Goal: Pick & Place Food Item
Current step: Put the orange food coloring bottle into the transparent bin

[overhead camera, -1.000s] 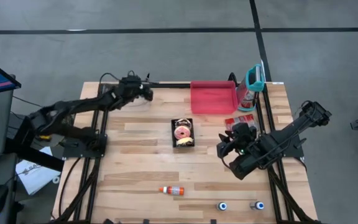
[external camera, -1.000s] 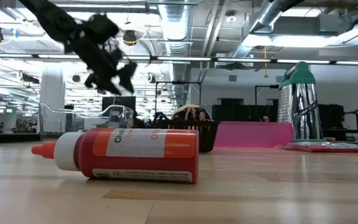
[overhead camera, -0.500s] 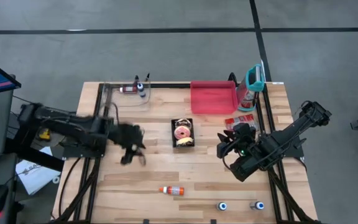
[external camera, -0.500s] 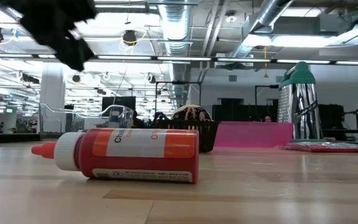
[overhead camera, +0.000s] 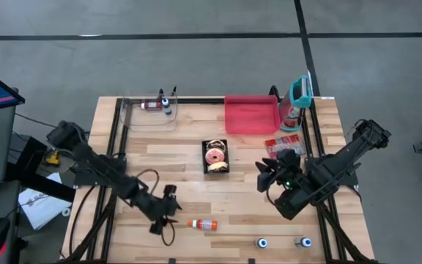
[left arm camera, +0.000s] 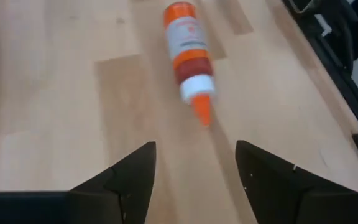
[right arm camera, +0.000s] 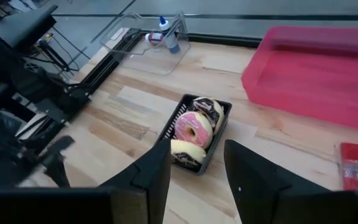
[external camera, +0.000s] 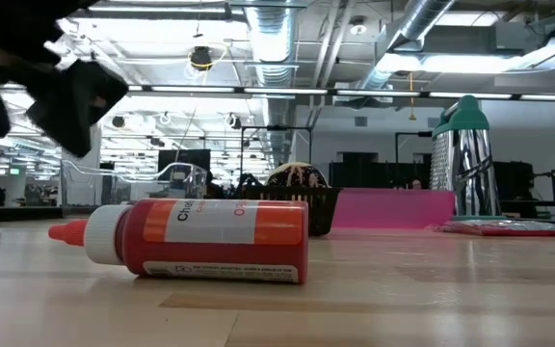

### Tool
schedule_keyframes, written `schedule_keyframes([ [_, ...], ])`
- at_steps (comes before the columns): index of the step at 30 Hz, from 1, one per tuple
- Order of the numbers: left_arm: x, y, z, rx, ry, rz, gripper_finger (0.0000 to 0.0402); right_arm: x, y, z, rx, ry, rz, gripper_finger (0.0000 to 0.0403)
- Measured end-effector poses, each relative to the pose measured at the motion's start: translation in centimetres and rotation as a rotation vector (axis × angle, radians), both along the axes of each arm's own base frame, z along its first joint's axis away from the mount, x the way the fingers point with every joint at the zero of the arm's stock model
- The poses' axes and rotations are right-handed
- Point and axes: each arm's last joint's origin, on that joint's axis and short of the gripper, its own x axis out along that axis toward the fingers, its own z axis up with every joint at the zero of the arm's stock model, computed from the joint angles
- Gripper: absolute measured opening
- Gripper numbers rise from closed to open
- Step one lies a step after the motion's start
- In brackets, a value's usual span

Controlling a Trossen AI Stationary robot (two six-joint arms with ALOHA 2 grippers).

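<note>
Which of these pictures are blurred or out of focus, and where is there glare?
Low view: the left tool is a dark smear, the orange bottle sharp, and the ceiling lamps glare. Left wrist view: the bottle and wood are soft. High view and right wrist view: sharp, evenly lit; the donut tray shows clearly.

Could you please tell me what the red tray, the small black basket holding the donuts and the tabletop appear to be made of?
Red tray: probably plastic, smooth and slightly translucent with a soft sheen. Black basket: likely moulded plastic, matte, thin-walled; the slatted look is hard to confirm. Tabletop: wood, butcher-block style, with visible planks and grain under a light satin finish.
</note>
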Motion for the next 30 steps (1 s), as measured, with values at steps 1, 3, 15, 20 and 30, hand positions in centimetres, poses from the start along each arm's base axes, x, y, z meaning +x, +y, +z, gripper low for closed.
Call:
schedule_keyframes([
  [1, 0.3, -0.4, -0.5, -0.003, -0.011, -0.002, 0.0219, -0.1, 0.1, 0.0, -0.001, -0.002, 0.005, 0.0143],
  [3, 1.0, -0.9, -1.6, -0.009, -0.026, 0.001, 0.0221, -0.1, 0.2, 0.0, -0.001, -0.004, 0.009, 0.0143],
  [15, 4.3, -1.3, -5.8, -0.075, -0.135, 0.030, 0.0223, -0.6, 1.1, 0.3, 0.018, -0.011, 0.055, 0.0143],
  [20, 4.3, -1.7, -6.9, -0.101, -0.102, -0.019, 0.0223, -0.7, 1.3, 0.3, 0.029, 0.004, 0.072, 0.0143],
  [30, 4.9, -1.4, -6.8, -0.107, -0.142, 0.011, 0.0223, -0.8, 1.5, 0.3, 0.027, 0.007, 0.081, 0.0143],
])
